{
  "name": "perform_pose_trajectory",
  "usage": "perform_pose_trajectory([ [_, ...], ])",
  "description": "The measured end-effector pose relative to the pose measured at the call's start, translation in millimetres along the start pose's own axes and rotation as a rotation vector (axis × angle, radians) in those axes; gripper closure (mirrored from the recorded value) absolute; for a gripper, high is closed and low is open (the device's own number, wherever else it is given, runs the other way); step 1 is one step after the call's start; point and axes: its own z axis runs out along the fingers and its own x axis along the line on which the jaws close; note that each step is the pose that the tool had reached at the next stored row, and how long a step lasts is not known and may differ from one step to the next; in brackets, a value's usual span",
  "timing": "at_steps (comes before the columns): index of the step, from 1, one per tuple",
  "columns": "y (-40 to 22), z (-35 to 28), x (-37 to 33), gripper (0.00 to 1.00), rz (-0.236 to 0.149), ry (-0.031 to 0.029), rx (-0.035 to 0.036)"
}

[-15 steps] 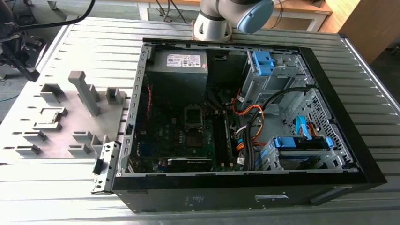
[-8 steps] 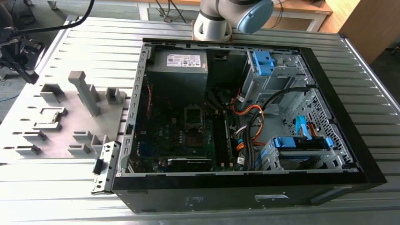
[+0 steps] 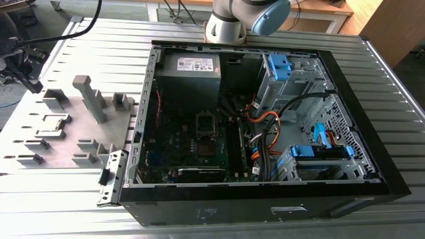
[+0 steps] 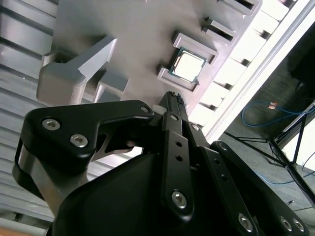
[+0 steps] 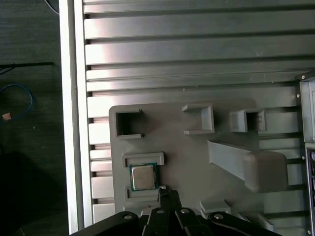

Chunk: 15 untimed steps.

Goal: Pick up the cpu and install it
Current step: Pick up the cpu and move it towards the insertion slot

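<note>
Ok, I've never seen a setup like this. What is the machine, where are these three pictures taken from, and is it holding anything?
It is one robot arm with a two-finger gripper. The exterior view looks down on a slatted metal table carrying an open computer case and, on the exterior view's left, a grey holder plate. Both wrist views come from cameras riding on the arm, looking past the gripper at that plate. The cpu, a small silvery square, sits in its holder there. The gripper hovers close to it, fingers together, holding nothing.
</note>
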Motion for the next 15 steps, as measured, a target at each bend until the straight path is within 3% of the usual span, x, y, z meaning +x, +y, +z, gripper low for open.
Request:
perform_pose_trajectory([
  [15, -1.8, 25.4, 11.3, 0.89, 0.000, 0.0025, 0.0005],
])
